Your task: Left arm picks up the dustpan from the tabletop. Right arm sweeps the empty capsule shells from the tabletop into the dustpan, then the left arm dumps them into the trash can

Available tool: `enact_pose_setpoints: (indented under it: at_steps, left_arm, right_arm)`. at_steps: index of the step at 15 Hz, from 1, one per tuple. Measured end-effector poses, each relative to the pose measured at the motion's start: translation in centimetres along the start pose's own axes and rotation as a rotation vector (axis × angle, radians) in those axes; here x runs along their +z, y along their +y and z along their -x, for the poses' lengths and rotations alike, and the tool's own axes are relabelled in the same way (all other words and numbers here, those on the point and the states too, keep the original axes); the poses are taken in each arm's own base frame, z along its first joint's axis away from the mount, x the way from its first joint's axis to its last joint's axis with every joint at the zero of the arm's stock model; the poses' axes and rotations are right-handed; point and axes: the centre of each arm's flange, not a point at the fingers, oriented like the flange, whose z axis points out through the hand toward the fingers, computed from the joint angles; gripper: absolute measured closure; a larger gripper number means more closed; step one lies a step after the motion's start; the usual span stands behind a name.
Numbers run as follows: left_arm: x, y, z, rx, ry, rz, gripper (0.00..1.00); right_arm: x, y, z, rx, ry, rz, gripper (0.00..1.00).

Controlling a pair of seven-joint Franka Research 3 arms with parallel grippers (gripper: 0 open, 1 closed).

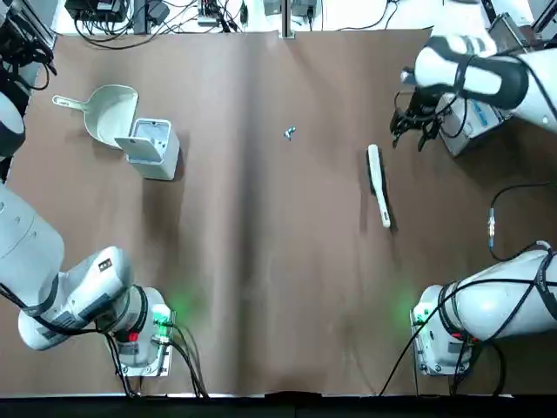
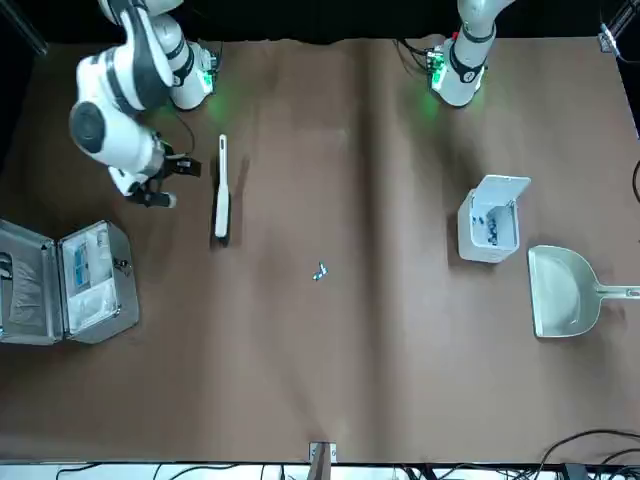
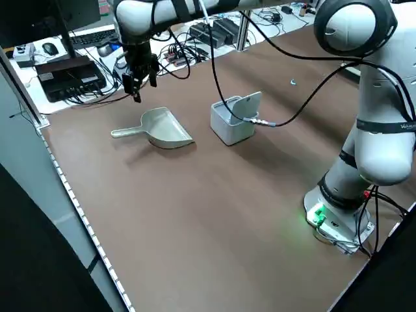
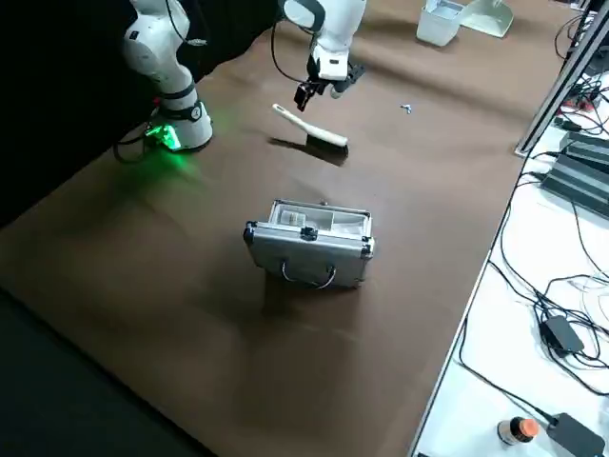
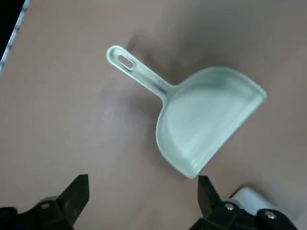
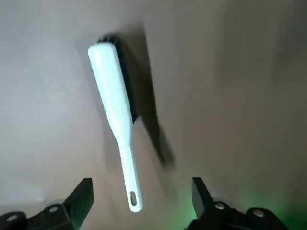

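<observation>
My left gripper [image 5: 139, 201] hangs spread above the dustpan [image 5: 206, 124]; my right gripper [image 6: 139, 203], spread, hovers over the brush [image 6: 115, 110].

Matt brown tabletop [image 1: 261, 261]; smooth cream plastic dustpan [image 1: 109, 113] and pale plastic trash can [image 1: 152, 148] near its far left corner; glossy white arms; a brushed metal case [image 4: 309, 243].

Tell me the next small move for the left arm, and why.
Probably lower the left gripper toward the dustpan handle and close on it. Its fingers are open, hovering above the pan, which lies ungrasped on the tabletop beside the trash can. The right gripper hangs open over the brush.
</observation>
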Motion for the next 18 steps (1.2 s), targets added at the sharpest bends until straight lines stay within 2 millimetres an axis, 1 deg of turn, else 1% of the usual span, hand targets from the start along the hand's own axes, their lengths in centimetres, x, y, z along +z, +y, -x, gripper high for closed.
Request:
enact_pose_setpoints:
  at_steps: [3,5,8,10,12,14,16,18]
  left_arm:
    - [1.4,0.2,-0.7,-0.231,0.016,0.003,0.0]
    - [2.8,0.2,-1.5,-0.367,0.026,0.007,0.0]
    - [5.1,-0.4,-3.6,-0.592,0.095,0.03,0.0]
    - [6.6,-0.7,-5.0,-0.701,0.159,0.058,0.0]
    - [8.8,-1.1,-5.7,-0.768,0.176,0.067,0.0]
    - [11.1,-1.3,-6.0,-0.797,0.161,0.059,0.0]
    - [13.0,-1.2,-6.2,-0.808,0.143,0.05,0.0]
    - [14.6,-1.2,-6.3,-0.835,0.139,0.048,0.0]
  right_arm:
    - [2.8,-1.7,1.2,-0.038,0.002,0.019,0.1]
    - [4.5,-2.5,1.9,-0.061,0.011,0.028,0.11]
    - [7.3,-3.3,3.0,-0.078,0.022,0.043,0.11]
    - [8.9,-4.2,3.4,-0.081,0.026,0.057,0.12]
    - [10.3,-5.0,3.5,-0.091,0.017,0.075,0.13]
    - [11.6,-5.4,3.4,-0.099,0.003,0.092,0.15]
    - [12.9,-5.6,3.4,-0.103,-0.013,0.108,0.16]
    - [13.7,-5.7,3.1,-0.102,-0.018,0.117,0.17]
